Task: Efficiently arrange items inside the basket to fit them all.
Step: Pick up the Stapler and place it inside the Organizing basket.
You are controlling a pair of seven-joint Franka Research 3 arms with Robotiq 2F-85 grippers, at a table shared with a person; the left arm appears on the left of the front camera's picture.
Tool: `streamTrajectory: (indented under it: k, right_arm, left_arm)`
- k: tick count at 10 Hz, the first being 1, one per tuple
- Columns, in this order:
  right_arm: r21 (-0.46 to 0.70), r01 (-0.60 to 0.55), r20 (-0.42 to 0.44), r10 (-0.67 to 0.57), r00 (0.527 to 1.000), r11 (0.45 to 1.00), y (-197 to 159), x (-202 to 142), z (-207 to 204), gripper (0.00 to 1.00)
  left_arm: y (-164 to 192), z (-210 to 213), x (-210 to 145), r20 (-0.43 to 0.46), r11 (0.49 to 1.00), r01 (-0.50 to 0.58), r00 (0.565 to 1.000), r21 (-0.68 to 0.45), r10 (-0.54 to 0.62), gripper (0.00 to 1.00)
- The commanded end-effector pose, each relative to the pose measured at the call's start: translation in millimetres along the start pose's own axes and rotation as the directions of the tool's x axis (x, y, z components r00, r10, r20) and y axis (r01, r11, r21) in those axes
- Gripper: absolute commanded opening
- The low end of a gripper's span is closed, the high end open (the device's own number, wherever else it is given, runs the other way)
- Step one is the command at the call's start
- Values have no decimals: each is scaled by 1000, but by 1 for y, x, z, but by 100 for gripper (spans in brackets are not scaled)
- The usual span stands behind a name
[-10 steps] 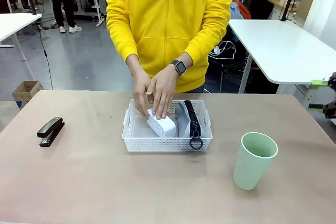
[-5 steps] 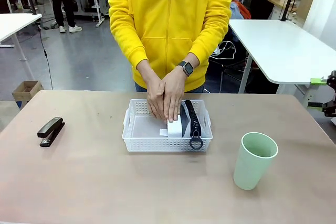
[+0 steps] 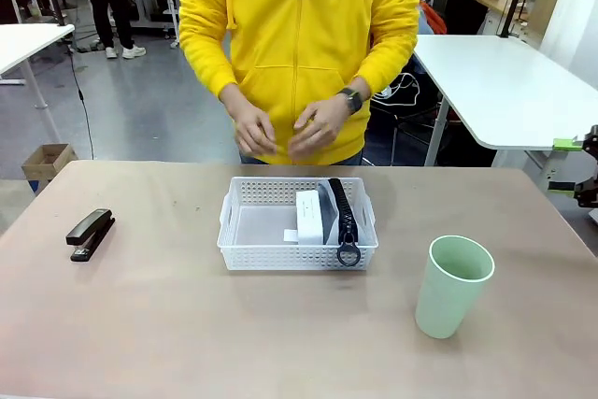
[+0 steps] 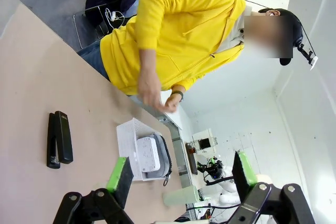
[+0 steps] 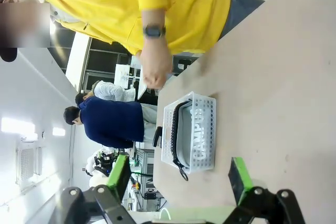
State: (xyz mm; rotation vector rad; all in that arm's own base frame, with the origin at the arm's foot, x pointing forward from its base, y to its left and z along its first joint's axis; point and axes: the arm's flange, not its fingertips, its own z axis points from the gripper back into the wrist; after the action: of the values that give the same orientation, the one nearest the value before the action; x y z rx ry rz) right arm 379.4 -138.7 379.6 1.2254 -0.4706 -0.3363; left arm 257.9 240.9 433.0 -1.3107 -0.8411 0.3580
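The white basket [image 3: 280,257] stands mid-table. Inside it, the small white box [image 3: 308,217] stands on edge against the grey pouch [image 3: 329,205], whose black zipper runs back to front along its right side, with the ring pull at the front wall. The black stapler [image 3: 90,234] lies on the table at far left. Upright at front right is the pale green cup [image 3: 451,285]. The person's hands [image 3: 313,135] hover above the basket, holding nothing. My left gripper [image 4: 181,174] is open and empty, well short of the stapler [image 4: 59,140] and basket [image 4: 126,135]. My right gripper [image 5: 179,177] is open and empty, far from the basket [image 5: 202,135].
The person in a yellow hoodie [image 3: 299,35] stands at the far table edge. The left half of the basket floor is bare. Open tabletop [image 3: 234,334] lies between stapler, basket and cup. A white table [image 3: 505,81] stands behind at right.
The person's hands turned the white box up on edge against the pouch, then let go and lifted clear of the basket. Neither gripper moved.
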Motion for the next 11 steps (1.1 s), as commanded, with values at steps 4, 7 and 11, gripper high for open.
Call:
streamTrajectory:
  k: [4, 7, 11]
  right_arm:
    - [0, -8, -8, 8, 1000, 1000, 0, -1, 3, 100]
    - [0, -8, -8, 8, 1000, 1000, 0, -1, 3, 100]
    - [0, -8, -8, 8, 1000, 1000, 0, -1, 3, 100]
  left_arm:
    - [-32, -50, 14, -295, 980, 121, 953, 157, -70, 100]
    - [-63, -141, 9, -537, 899, 308, 838, 312, -101, 100]
    - [-55, -224, -18, -733, 568, 631, 677, 529, -70, 100]
